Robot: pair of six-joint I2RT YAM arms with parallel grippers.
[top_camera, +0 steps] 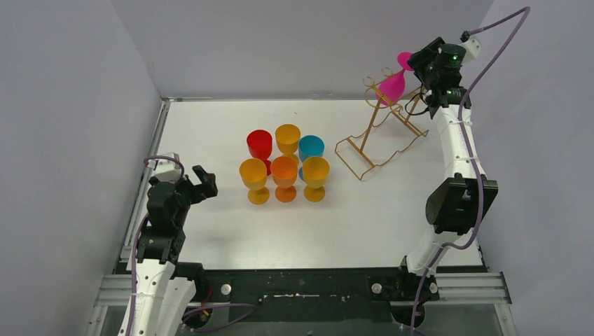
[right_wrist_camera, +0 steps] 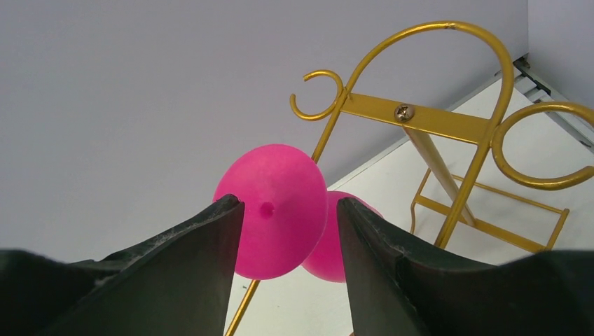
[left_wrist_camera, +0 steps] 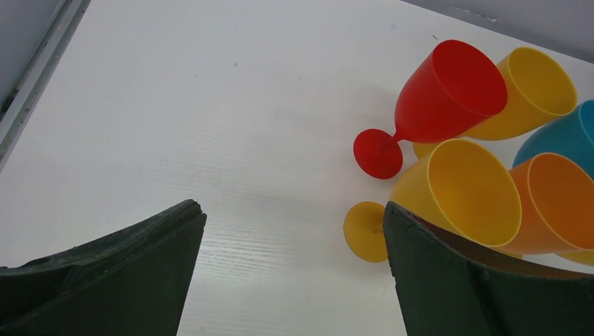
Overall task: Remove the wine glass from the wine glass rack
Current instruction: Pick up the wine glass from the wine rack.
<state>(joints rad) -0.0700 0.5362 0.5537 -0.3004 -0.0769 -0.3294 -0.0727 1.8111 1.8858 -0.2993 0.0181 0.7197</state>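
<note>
Nearest your right wrist lens are the right gripper's (right_wrist_camera: 291, 203) two dark fingers, standing part-way apart. The pink wine glass (right_wrist_camera: 270, 210) fills the gap: you face the round underside of its foot, whose left edge is hidden behind the left finger, with the bowl showing just past it. You cannot tell whether either finger touches the glass, so you cannot call it a grip. The gold rack (right_wrist_camera: 434, 119) rises just right of the glass, its flat top bar and curled hooks above the right finger.

In your left wrist view the left gripper (left_wrist_camera: 293, 210) is spread as wide as it goes and holds nothing. Bare white table (left_wrist_camera: 210, 105) lies beneath it. To its right stands a cluster of cups (left_wrist_camera: 462, 189): red, yellow, orange and blue.

From above, the rack stands at the far right of the table. The glass hangs at its top, foot up and bowl down, with your right gripper just beside the foot. The six cups sit mid-table in two rows, left of the rack. Your left gripper hovers near the left edge, apart from them.
</note>
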